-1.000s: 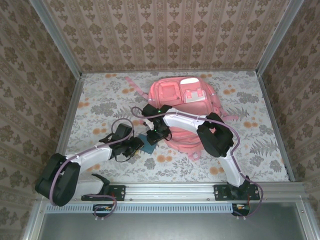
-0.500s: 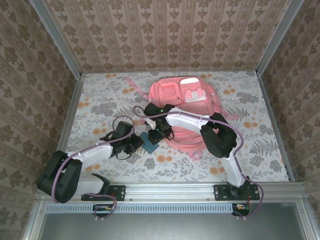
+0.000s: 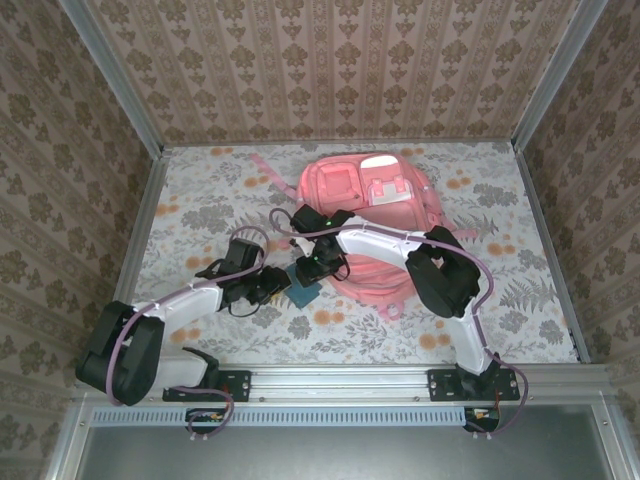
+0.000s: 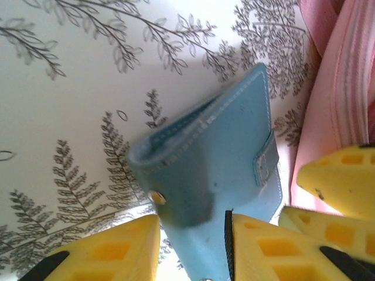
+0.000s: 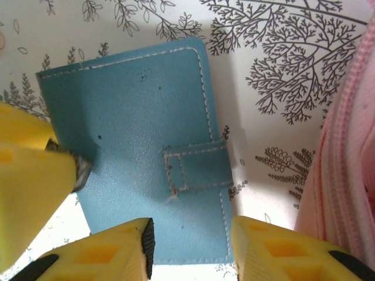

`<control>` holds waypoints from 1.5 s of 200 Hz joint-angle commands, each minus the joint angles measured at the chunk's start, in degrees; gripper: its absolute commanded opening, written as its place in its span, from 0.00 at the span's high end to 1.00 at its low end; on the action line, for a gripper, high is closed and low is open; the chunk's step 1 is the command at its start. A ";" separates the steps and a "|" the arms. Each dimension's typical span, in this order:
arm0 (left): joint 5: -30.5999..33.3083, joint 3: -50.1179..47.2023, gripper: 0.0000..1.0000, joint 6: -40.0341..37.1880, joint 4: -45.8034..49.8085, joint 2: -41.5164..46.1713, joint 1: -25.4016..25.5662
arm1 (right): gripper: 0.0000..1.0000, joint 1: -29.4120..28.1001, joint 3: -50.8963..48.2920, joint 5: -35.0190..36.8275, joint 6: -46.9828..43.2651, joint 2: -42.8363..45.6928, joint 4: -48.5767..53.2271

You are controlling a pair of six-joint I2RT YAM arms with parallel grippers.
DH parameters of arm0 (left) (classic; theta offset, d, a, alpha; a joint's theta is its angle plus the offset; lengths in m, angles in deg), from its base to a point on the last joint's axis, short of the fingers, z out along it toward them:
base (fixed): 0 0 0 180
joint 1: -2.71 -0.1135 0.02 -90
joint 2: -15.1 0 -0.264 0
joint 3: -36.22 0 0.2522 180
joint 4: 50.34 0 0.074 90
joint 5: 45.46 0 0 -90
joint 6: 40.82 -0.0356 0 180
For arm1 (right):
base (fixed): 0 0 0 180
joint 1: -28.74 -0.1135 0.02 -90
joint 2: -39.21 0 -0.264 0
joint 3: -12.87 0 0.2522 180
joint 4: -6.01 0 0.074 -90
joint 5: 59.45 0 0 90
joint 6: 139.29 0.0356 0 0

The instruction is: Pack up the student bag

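The student bag (image 3: pixel 372 215), a pink backpack, lies flat at the middle back of the table; its pink edge shows in the left wrist view (image 4: pixel 345 76) and in the right wrist view (image 5: pixel 343 175). A small teal case (image 3: pixel 303 291) with a strap lies on the table just left of the bag's near corner. My left gripper (image 3: pixel 272 287) is low at the case's left end, jaws apart around that raised end (image 4: pixel 193 246). My right gripper (image 3: pixel 318 270) hangs over the case (image 5: pixel 146 146), jaws apart astride its near edge (image 5: pixel 190 252). One left fingertip (image 5: pixel 41 175) rests on the case.
The floral tablecloth (image 3: pixel 200 210) covers the table, with metal rails and patterned walls around it. The bag's thin straps (image 3: pixel 270 170) trail toward the back left. The right gripper's yellow fingers (image 4: pixel 340 181) sit close beside my left ones, next to the bag.
My left gripper has edged forward onto the case's left end. The right gripper has risen slightly above it. The case has slid a little toward the bag.
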 commanded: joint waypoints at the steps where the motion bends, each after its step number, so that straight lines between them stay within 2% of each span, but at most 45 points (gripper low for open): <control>1: -1.75 0.38 0.63 -1.40 -0.37 0.89 -0.56 | 0.63 0.42 0.76 0.98 2.68 -1.55 -1.06; 53: -4.12 -1.00 0.62 0.30 -5.57 -2.79 -0.62 | 0.74 0.40 -2.14 -1.69 4.84 -2.82 -3.24; 111: -4.11 -1.00 0.56 0.07 -5.38 -4.80 -0.61 | 0.75 0.55 -2.95 -1.85 5.15 -4.61 -2.34; 165: -0.69 -0.52 0.55 -1.24 0.87 0.33 -0.62 | 0.77 1.17 -3.23 -0.23 7.08 -5.31 -1.72; 203: -1.71 -0.92 0.56 -0.76 -0.25 0.11 -0.65 | 0.79 1.32 -3.41 -0.58 7.88 -5.40 -1.71; 246: -2.71 -0.73 0.50 -0.25 -3.59 -3.13 -0.61 | 0.80 1.49 -3.32 -1.28 8.33 -5.92 -1.65; 268: -3.67 -0.18 0.52 -0.23 -5.77 -4.44 -0.62 | 0.80 1.58 -3.50 -1.92 8.25 -5.80 -1.74; 300: -5.81 0.01 0.62 0.34 -10.68 -6.56 -0.61 | 0.80 1.64 -4.26 -4.10 8.03 -4.94 -3.00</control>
